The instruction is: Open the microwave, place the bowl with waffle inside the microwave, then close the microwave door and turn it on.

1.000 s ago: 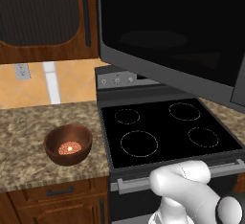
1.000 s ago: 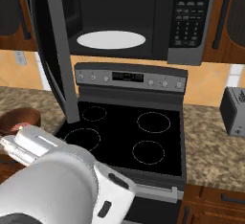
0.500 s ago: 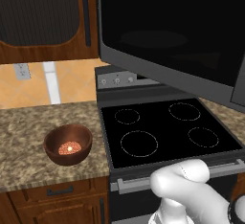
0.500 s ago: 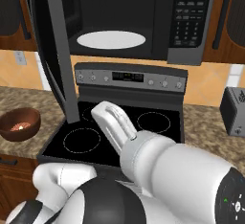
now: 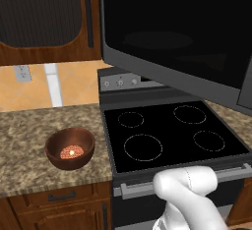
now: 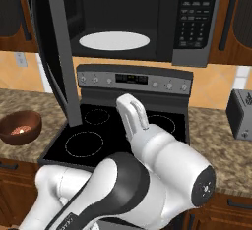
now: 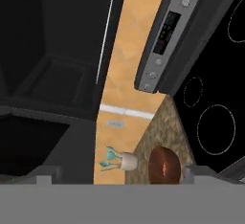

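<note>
Your microwave [image 6: 128, 22] hangs above the stove [image 6: 123, 130] with its cavity exposed and the white turntable plate [image 6: 114, 41] lying flat inside; the microwave door [image 5: 182, 37] is swung wide open toward you, filling the 12 to 3 o'clock part of the left base view, its black glass facing the camera; in the right base view you see that door edge-on at 10 o'clock, its lower end hanging over the stove's near-left burner ring [image 6: 84, 143].

Your bowl [image 5: 70, 148] sits upright on the granite worktop [image 5: 24, 145] at 8 o'clock in the left base view, just beside the stove's left edge but not touching it; the waffle [image 5: 72, 151] lies flat in the bottom of the bowl; from the right base camera you find the same bowl at 9 o'clock, left of the stove; in the hand view it shows dark brown at 5 o'clock, with a white cup of teal utensils [image 7: 119, 160] just beside it on the worktop.

Your gripper [image 7: 115, 174] has its jaws spread fully wide with nothing between them, the two finger tips low at either side of the hand view; it is well apart from the bowl; a toaster [image 6: 241, 113] stands on the worktop at 3 o'clock in the right base view.
</note>
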